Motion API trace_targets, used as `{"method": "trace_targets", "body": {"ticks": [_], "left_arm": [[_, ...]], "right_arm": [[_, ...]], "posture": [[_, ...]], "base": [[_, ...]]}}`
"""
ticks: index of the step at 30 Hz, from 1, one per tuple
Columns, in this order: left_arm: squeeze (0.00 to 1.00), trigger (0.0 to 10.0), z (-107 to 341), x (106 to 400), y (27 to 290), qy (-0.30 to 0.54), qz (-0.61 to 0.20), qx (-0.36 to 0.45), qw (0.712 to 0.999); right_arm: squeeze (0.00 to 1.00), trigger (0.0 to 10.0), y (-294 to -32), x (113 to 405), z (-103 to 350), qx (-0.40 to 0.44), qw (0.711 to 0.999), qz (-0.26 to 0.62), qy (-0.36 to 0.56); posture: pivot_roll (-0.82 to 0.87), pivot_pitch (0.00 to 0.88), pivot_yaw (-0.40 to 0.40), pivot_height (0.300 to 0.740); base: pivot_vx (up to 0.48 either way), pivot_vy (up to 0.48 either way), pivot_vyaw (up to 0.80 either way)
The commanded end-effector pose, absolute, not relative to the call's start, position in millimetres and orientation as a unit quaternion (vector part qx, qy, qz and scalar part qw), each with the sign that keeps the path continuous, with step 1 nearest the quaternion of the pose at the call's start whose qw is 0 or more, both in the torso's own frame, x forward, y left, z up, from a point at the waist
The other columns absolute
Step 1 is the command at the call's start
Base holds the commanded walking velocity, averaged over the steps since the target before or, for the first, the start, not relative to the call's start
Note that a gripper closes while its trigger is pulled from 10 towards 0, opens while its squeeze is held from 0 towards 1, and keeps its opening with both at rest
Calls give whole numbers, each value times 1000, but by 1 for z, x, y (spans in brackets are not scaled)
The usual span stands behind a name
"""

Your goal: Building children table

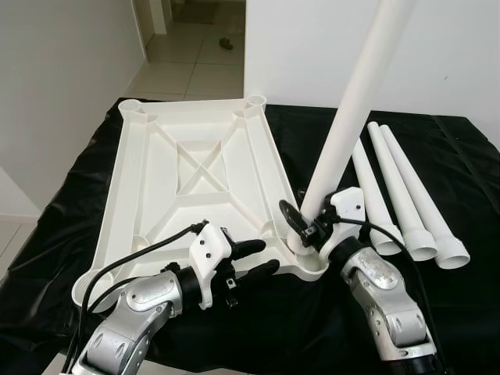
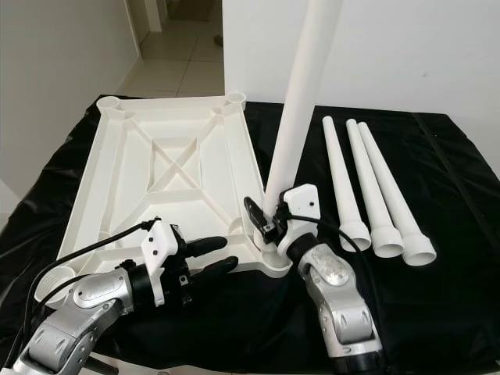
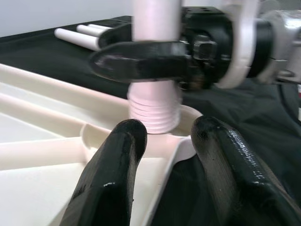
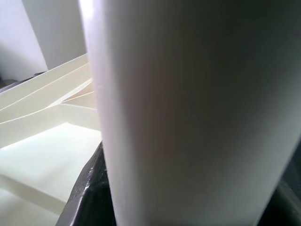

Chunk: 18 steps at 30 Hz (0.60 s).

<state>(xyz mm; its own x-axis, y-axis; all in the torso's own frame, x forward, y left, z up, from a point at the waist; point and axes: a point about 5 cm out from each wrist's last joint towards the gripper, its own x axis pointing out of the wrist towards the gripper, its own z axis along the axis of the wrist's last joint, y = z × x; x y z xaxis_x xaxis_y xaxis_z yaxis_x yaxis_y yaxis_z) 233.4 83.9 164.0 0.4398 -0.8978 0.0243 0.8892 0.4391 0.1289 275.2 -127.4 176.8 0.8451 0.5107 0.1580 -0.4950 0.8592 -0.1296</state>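
Right gripper: the right gripper [image 1: 301, 226] was clamped round the lower end of a white table leg [image 1: 355, 101], its black fingers closed on the tube just above the ribbed foot.
Leg: it stood nearly upright, leaning a little away from the gripper at the top, with its threaded end [image 3: 153, 110] sitting in or just over the corner socket [image 3: 186, 141] directly below the fingers; I could not tell whether the ribs had caught.
Left gripper: the left gripper [image 1: 251, 259] was open and held nothing, both fingers pointing at the same socket, close beside the right gripper.
Tabletop: the upturned white tabletop [image 1: 195, 168] lay on the black cloth [image 1: 461, 164], reaching away from both grippers.
Spare legs: three more legs [image 1: 402, 199] lay side by side just beyond the right gripper's outer side.
Risk, tilt: the lean could cross-thread or jam the ribs.
Risk, slide: with nothing pinning the tabletop, pressing down might skid it on the cloth.
Risk, grip: held so low, the tall leg could swing and slip from the fingers.
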Motion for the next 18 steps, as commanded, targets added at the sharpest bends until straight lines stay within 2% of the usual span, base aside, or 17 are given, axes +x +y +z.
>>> {"method": "trace_targets", "body": {"ticks": [1,18], "left_arm": [[0,10000,164,233,84,-40,-518,54,852],[0,10000,167,234,85,-41,-516,56,854]], "right_arm": [[0,10000,-128,272,172,-50,958,269,-88],[0,10000,-137,256,153,-47,962,259,-74]], "posture": [[41,96,-24,740],[38,95,-20,740]], "base": [[0,0,0],[0,0,0]]}}
